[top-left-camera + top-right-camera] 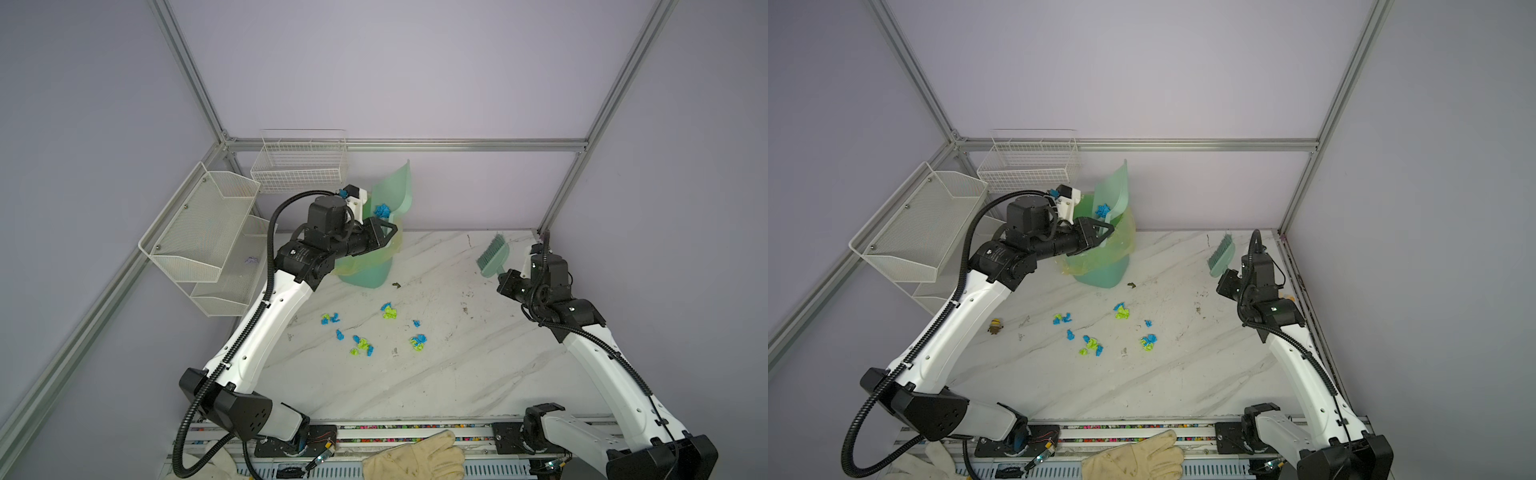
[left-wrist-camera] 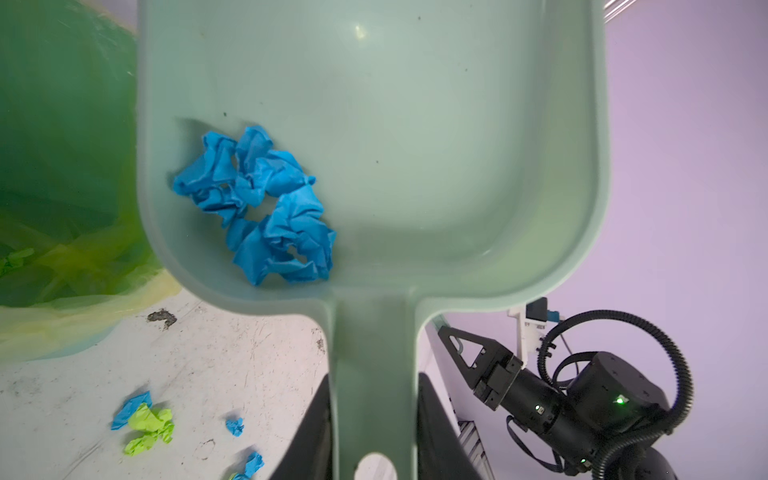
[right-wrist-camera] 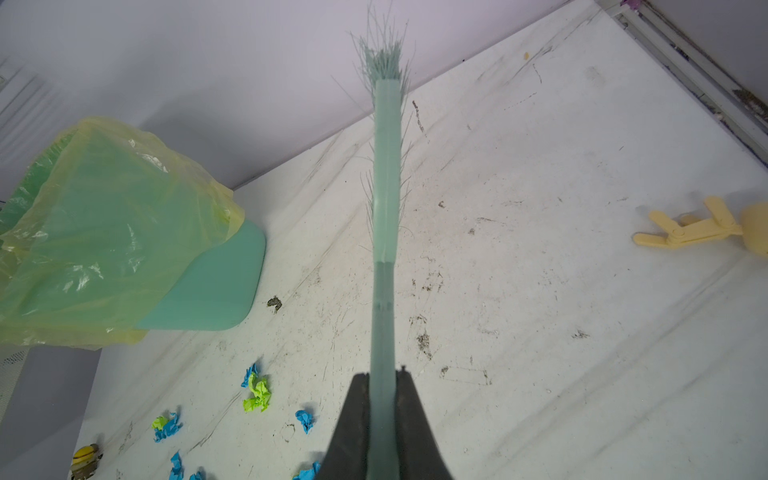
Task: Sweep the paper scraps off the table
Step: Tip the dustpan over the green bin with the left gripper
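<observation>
Several blue and lime-green paper scraps [image 1: 365, 332] lie scattered mid-table [image 1: 457, 374], seen in both top views. My left gripper [image 2: 374, 415] is shut on the handle of a pale green dustpan [image 2: 415, 145]. The pan stands tilted upright over a teal bin [image 1: 365, 274] lined with a yellow-green bag. A clump of blue scraps [image 2: 257, 203] rests low in the pan, near the handle. At the far right, my right gripper [image 3: 384, 395] is shut on the handle of a green brush [image 1: 492, 257], held above the table with its bristles pointing away.
White wire baskets [image 1: 299, 166] and a mesh shelf [image 1: 199, 232] hang at the back left. A small yellow toy figure [image 1: 995, 326] stands beside the left arm. A dark speck [image 1: 396, 285] lies by the bin. A cream jointed figure [image 3: 698, 230] lies at the right edge, a work glove [image 1: 415, 459] at the front.
</observation>
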